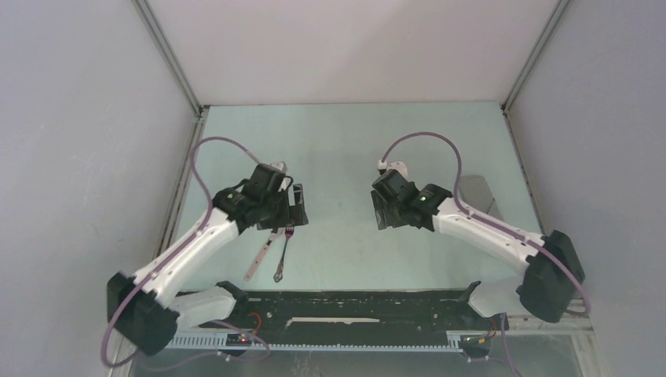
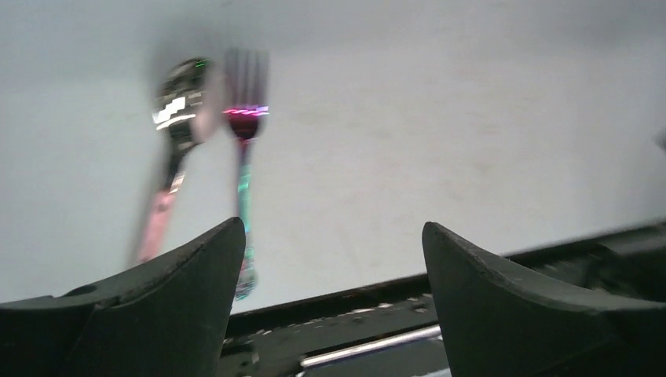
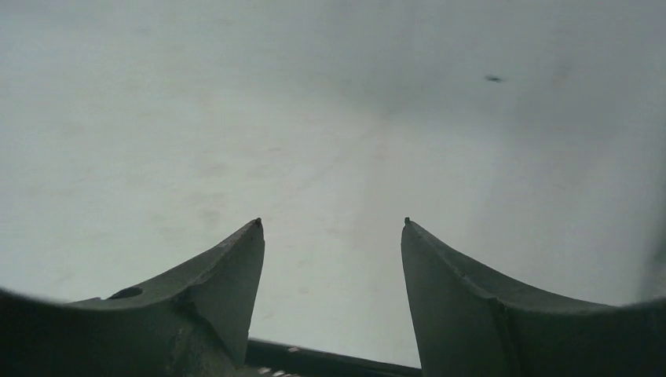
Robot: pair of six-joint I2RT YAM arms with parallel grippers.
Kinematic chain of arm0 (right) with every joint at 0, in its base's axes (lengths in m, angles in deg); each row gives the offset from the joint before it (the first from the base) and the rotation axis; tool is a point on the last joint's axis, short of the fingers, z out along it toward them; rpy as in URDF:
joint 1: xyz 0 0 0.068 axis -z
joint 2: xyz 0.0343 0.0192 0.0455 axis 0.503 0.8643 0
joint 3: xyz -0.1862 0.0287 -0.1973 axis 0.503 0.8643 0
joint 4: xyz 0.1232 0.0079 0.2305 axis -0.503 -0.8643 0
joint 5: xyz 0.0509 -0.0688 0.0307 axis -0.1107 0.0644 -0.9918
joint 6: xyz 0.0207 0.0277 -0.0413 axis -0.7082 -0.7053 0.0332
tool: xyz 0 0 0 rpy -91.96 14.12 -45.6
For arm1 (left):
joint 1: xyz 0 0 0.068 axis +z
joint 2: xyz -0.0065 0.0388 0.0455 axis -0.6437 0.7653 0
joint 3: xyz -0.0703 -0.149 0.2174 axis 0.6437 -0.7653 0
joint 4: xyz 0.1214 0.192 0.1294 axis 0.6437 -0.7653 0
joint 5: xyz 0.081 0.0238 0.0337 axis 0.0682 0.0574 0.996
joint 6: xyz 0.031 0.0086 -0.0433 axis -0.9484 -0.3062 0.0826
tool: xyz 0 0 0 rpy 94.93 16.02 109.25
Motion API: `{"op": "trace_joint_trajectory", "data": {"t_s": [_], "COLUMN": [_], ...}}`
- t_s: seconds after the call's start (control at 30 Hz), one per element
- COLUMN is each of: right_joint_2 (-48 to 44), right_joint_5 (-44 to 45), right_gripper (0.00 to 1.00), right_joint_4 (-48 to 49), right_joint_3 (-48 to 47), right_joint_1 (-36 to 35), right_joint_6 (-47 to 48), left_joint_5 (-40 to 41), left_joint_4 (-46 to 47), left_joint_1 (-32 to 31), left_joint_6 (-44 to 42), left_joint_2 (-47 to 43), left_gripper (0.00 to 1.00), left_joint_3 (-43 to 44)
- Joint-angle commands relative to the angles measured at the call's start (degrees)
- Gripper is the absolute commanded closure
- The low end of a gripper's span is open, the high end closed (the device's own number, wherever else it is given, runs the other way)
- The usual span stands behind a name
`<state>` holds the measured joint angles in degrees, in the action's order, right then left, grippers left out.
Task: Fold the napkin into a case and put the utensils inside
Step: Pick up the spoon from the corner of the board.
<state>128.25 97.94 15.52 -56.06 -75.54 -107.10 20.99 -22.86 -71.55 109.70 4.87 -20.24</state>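
Observation:
The spoon (image 1: 261, 255), with a pale pinkish handle, and the metal fork (image 1: 282, 255) lie side by side on the table at the front left. Their handle ends point to the near rail. My left gripper (image 1: 297, 206) hangs above their far ends, open and holding nothing. In the left wrist view the spoon (image 2: 177, 118) and fork (image 2: 245, 157) lie left of the open left gripper (image 2: 334, 228). The grey napkin (image 1: 477, 191) lies at the right as a narrow oblong, partly hidden by my right arm. My right gripper (image 1: 382, 208) is open over bare table, as the right wrist view (image 3: 330, 224) confirms.
A black rail (image 1: 353, 302) runs along the table's near edge between the arm bases. Pale walls close in the table (image 1: 345, 141) on the left, right and back.

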Motion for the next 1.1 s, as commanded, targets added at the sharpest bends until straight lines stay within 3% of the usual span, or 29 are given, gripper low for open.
{"op": "trace_joint_trajectory", "data": {"t_s": [0.0,0.1,0.37,0.73,1.07], "right_joint_2": [-6.6,-11.7,-24.1,-30.1,-29.2], "right_joint_5": [-21.3,-26.0,-29.1,-36.9,-39.0], "right_gripper": [0.29,0.29,0.29,0.28,0.29], "right_joint_4": [13.2,16.2,16.7,16.6,18.5], "right_joint_3": [3.5,6.6,17.0,23.5,24.3], "right_joint_1": [-0.8,-1.7,-1.7,7.1,8.0], "right_joint_6": [-1.3,-1.1,-0.4,2.8,2.7], "left_joint_5": [12.6,16.5,14.4,13.6,12.0], "left_joint_4": [-15.3,-18.1,-14.3,-12.9,-11.7], "left_joint_1": [3.1,5.3,8.8,8.9,9.0], "left_joint_6": [-4.5,-6.7,-12.2,-12.7,-13.6], "left_joint_2": [9.9,19.2,35.9,42.1,44.1], "left_gripper": [0.1,0.13,0.32,0.43,0.6], "left_joint_3": [4.8,8.1,11.3,12.1,10.8]}}
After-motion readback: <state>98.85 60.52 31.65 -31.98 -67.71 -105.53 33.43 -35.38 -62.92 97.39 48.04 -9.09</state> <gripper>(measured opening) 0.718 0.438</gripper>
